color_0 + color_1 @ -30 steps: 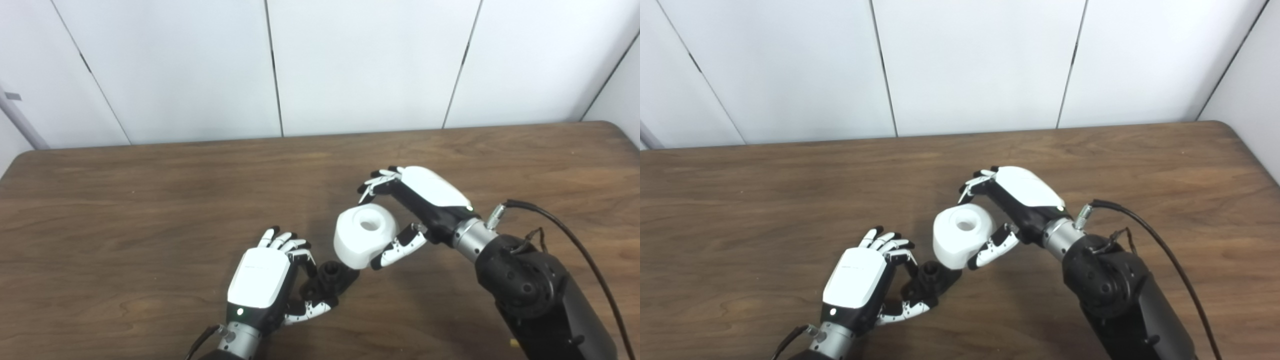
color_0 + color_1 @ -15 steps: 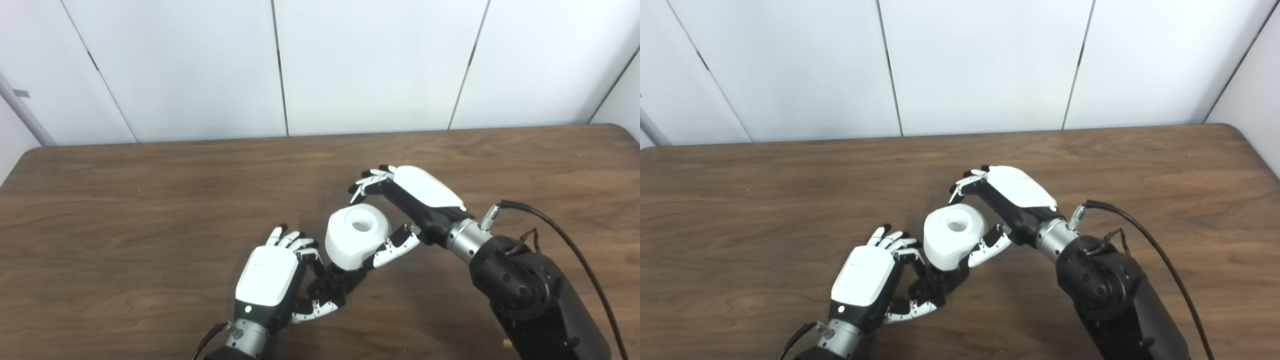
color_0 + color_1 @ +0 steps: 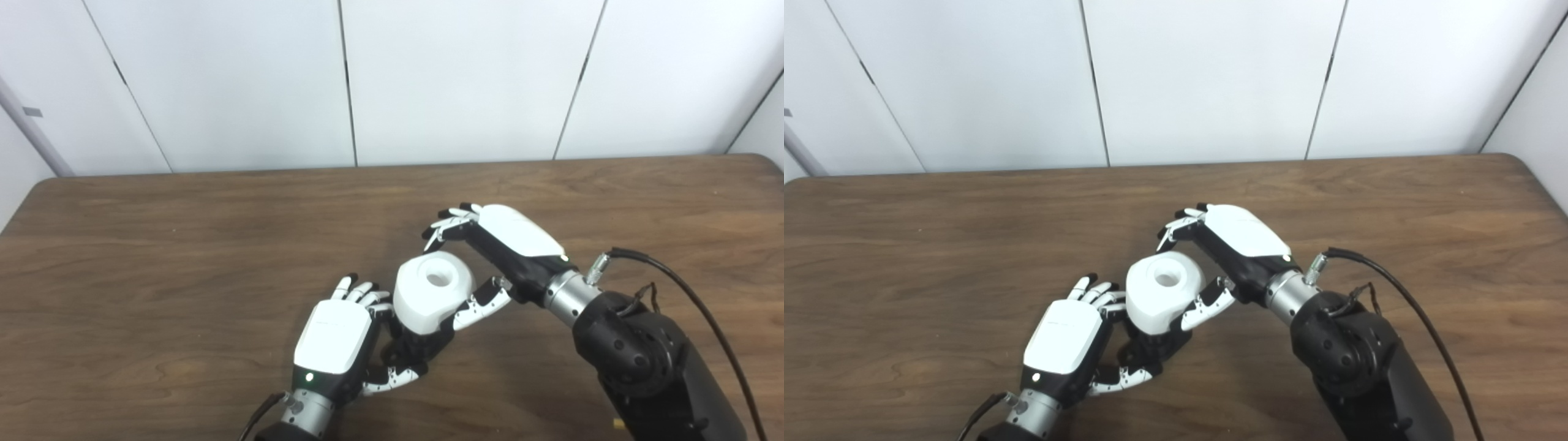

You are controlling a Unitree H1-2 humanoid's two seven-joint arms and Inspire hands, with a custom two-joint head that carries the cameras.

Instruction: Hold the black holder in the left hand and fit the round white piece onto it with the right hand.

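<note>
Near the table's (image 3: pixel 184 245) front edge, the left hand (image 3: pixel 334 337) gripped the black holder (image 3: pixel 416 349). The right hand (image 3: pixel 502 245) clasped the round white piece (image 3: pixel 432 294), which was just above the holder, not yet seated on it.

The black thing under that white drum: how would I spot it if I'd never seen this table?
Start at the brown wooden table, near its front edge, where the two robot hands meet. The left hand grips the black holder beneath the round white piece. It is the only dark, knobbly part there.
</note>
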